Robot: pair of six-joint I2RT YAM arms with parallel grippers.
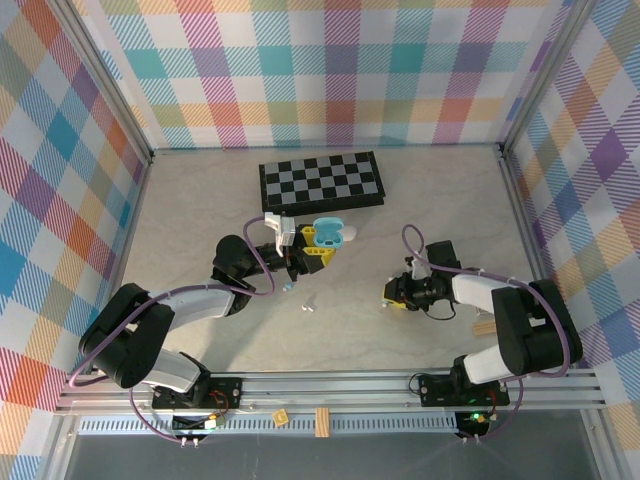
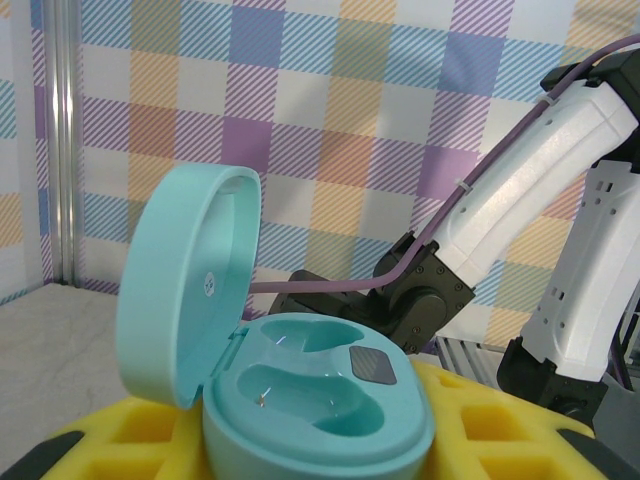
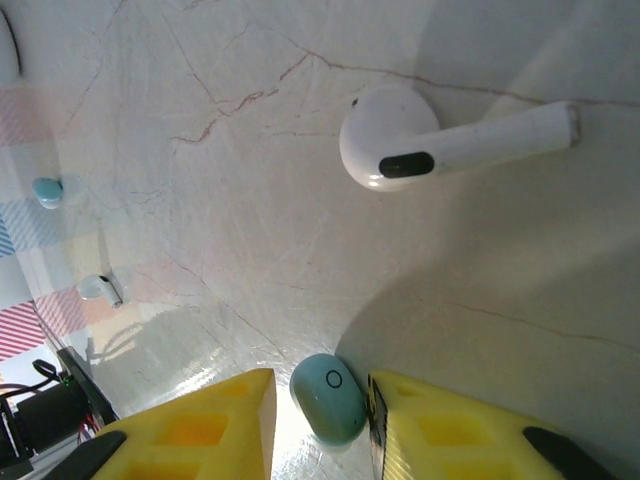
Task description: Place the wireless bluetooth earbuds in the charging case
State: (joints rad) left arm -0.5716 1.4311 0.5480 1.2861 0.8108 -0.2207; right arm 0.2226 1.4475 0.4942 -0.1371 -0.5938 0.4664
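Bright, even light; right wrist view has glare on the table (image 3: 215, 340) lower centre, soft shadow lower right.

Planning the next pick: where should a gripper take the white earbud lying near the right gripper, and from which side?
Take the white earbud by its straight stem, from above, jaws across it. It lies flat on the table, and its round head would probably slip.
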